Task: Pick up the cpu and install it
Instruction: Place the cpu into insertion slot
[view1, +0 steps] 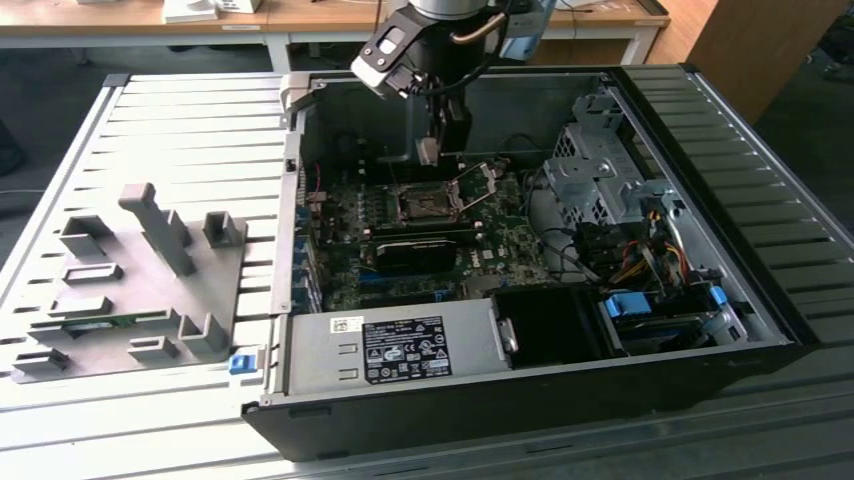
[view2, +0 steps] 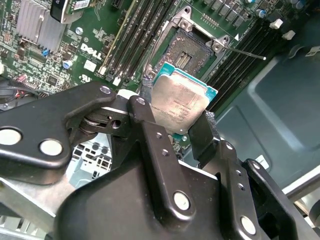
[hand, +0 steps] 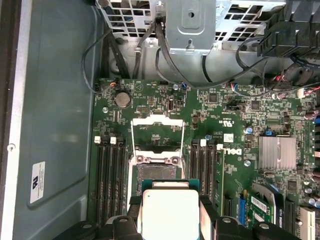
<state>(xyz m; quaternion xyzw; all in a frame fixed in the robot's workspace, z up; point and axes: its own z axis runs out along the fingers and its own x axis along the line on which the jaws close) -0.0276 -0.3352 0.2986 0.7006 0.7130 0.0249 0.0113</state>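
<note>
Entry: cpu, a flat square with a silvery-grey top and teal-green rim, held aloft and clamped by its edges in the gripper.
Status: pickup done, seating outstanding.
Below, apart from the chip: socket, frame open, vacant.
Exterior view: gripper at twelve o'clock of the socket; holder plate on the table, at nine o'clock of the case.

So there's a flat grey holder plate with upright blocks on the ribbed metal table, sitting at the exterior view's left of the open black computer case. A small blue clip lies just beside the plate's near corner. Inside the case you've got a silver power supply box with a white label, a perforated metal drive cage, and a bunch of coloured cables. The first wrist view picks up a finned silver heatsink and a round coin battery on the green board.
</note>
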